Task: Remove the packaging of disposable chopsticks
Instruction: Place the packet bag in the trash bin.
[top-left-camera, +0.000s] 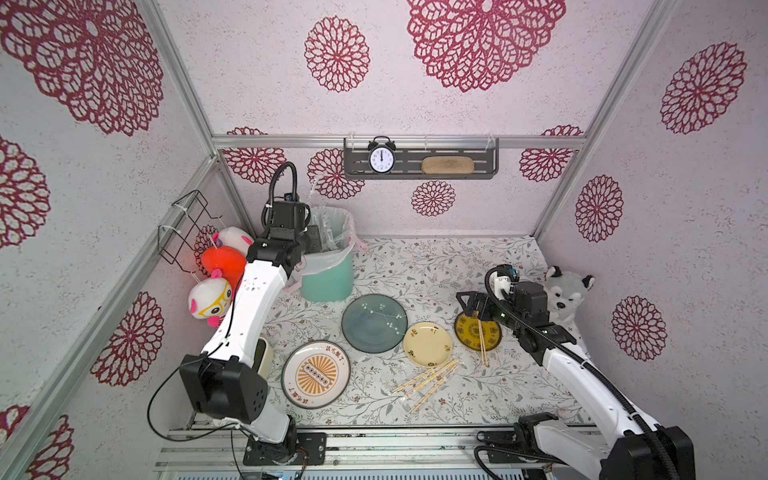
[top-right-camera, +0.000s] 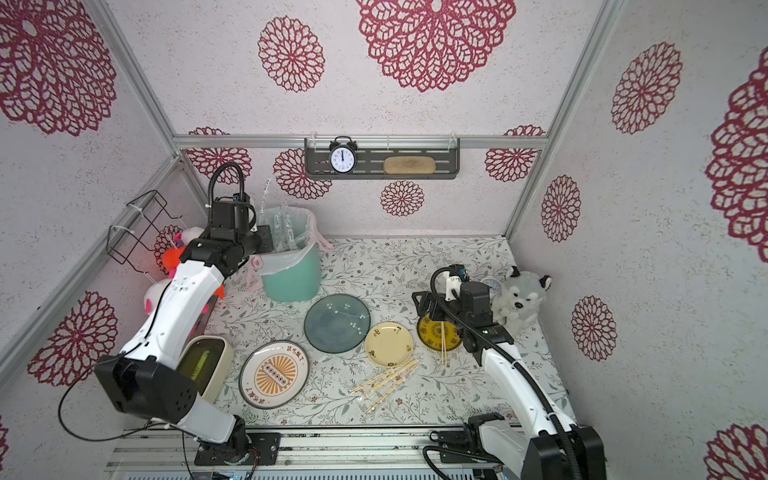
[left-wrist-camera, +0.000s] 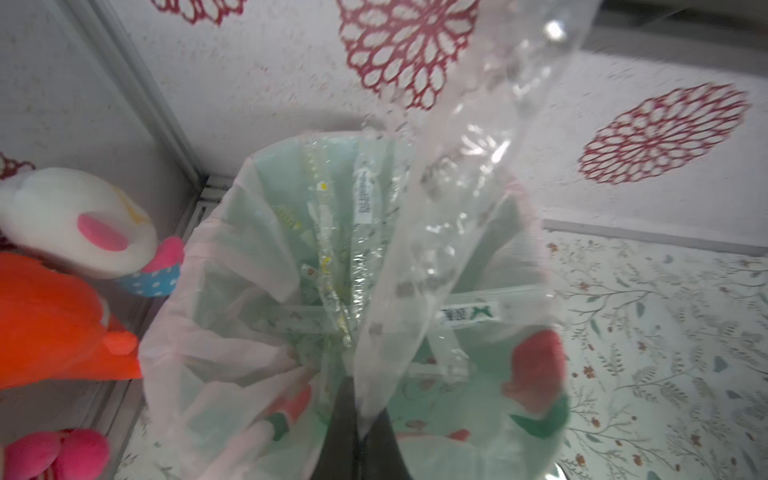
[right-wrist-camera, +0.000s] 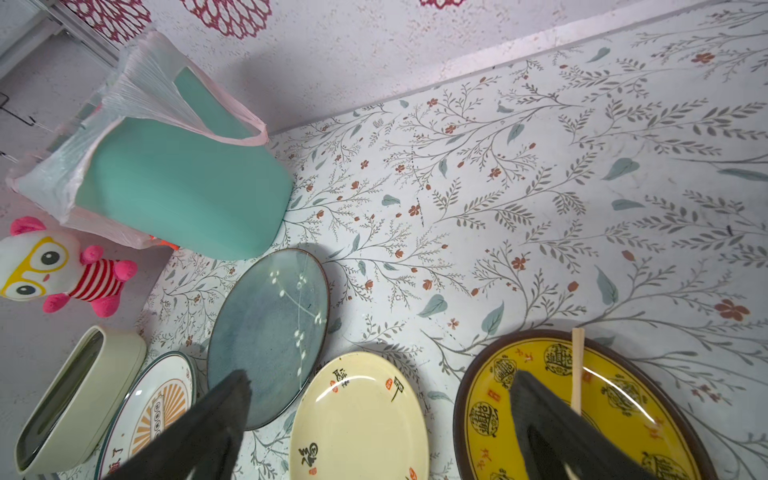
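Note:
My left gripper (left-wrist-camera: 359, 419) is shut on the lower end of a clear crinkly sleeve of packaging (left-wrist-camera: 457, 187), held over the teal bin (top-left-camera: 328, 278). Several empty sleeves (left-wrist-camera: 361, 195) lie inside the bin's liner. In both top views the gripper (top-left-camera: 316, 239) (top-right-camera: 266, 239) sits at the bin's rim. My right gripper (right-wrist-camera: 380, 378) (top-left-camera: 473, 305) hangs open well above the table near the yellow plate (right-wrist-camera: 623, 399), holding nothing. A bare pair of disposable chopsticks (top-left-camera: 482, 340) (right-wrist-camera: 577, 365) rests across that plate. Several wrapped pairs (top-left-camera: 428, 380) (top-right-camera: 384, 380) lie on the table near the front.
A blue-green plate (top-left-camera: 374, 322), a cream plate (top-left-camera: 427, 344) and a white-and-orange plate (top-left-camera: 316, 374) lie mid-table. A husky plush (top-left-camera: 567, 295) stands by the right wall, plush toys (top-left-camera: 220, 266) by the left wall. A cream box (top-right-camera: 203, 365) sits under my left arm.

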